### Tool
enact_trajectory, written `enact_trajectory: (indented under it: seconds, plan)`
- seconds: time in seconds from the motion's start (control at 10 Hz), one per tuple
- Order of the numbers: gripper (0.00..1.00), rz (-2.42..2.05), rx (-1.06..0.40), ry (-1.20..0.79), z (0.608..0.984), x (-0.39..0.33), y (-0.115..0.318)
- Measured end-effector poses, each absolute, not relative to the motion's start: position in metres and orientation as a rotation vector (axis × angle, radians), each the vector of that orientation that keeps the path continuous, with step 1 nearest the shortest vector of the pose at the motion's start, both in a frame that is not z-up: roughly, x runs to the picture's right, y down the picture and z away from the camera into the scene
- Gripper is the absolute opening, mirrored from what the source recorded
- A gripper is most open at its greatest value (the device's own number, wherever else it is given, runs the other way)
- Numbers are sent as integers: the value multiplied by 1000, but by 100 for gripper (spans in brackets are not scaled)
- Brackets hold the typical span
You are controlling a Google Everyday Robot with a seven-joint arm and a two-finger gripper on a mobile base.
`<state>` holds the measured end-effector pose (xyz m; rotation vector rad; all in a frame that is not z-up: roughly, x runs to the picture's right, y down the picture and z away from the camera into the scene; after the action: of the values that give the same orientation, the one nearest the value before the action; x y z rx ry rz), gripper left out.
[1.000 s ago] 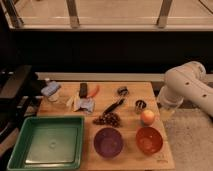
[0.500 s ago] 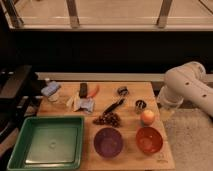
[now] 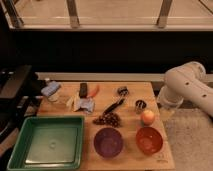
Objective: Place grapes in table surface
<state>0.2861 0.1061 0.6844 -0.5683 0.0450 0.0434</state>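
Though unmoved this past second, already down on the table surface (image 3: 150,91): grapes (image 3: 107,119), at twelve o'clock of the purple bowl (image 3: 108,142). Out at three o'clock, well apart, idle as before — gripper (image 3: 167,106), grip impossible to tell. Suggests placement finished — or not begun.

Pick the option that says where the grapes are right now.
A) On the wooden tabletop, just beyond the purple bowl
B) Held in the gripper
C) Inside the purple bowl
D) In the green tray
A: the grapes lie on the table surface, just beyond the purple bowl. The gripper is at the table's right edge, apart from them.
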Motion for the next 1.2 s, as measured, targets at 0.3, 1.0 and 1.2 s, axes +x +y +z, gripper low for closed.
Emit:
enact_trajectory:
  seconds: [0.3,1.0,1.2]
  plan:
    - [65,-25,-540,49,688,263,87]
    - [65,-132,-565,-142,718,143,91]
    - [65,-134,-563,-138,718,146,92]
